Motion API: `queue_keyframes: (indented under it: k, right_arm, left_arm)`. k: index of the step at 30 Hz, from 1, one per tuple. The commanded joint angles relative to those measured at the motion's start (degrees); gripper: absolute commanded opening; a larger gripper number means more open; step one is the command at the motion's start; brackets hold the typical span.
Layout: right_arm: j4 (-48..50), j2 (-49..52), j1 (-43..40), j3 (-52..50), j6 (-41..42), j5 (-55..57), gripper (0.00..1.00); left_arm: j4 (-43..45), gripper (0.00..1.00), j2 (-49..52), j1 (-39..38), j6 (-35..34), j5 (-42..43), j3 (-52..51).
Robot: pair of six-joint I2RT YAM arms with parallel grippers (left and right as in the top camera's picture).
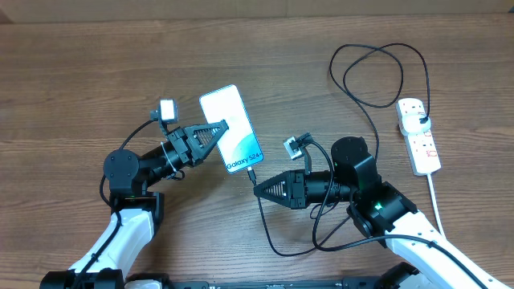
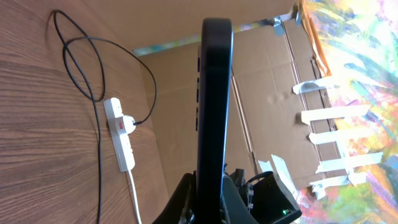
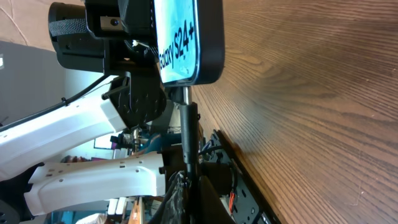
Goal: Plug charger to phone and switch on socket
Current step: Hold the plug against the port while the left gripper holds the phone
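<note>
Two closed grips over the wooden table [image 1: 80,72]. Left gripper [image 1: 222,128] clamped on the phone [image 1: 237,116], holding it tilted, apparently clear of the tabletop, screen up towards the overhead camera, "Galaxy S24+" readable near its lower end. From the left wrist, phone [image 2: 214,93] seen edge-on, dark and slim, rising out of the fingers. Right gripper [image 1: 259,187] pinched on the charger [image 1: 260,210] just behind the connector tip [image 3: 188,115], aiming it at the phone's bottom edge. From the right wrist, tip touching that edge at the port; impossible to tell whether fully seated. Black cable trailing from the right gripper in a loop near the table's front edge, then past the right arm in wide curls to the far right. White plug head [image 1: 416,122] sitting in the socket [image 1: 422,144], well apart from the phone on the table's right side, thick white cord [image 1: 436,201] running off towards the front. Red switches visible on the socket; position too small to read.
</note>
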Motion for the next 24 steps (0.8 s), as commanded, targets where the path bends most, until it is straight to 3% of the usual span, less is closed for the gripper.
queue_keyframes:
  k: [1, 24]
  right_arm:
    - [0.5, 0.0, 0.3, -0.3, 0.3, 0.3, 0.04]
    - [1.7, 0.3, 0.4, -0.3, 1.2, -0.4, 0.04]
  left_arm:
    - [0.9, 0.04, 0.1, -0.4, -1.0, -0.5, 1.8]
    - [0.8, 0.04, 0.1, -2.5, 1.9, 0.1, 1.8]
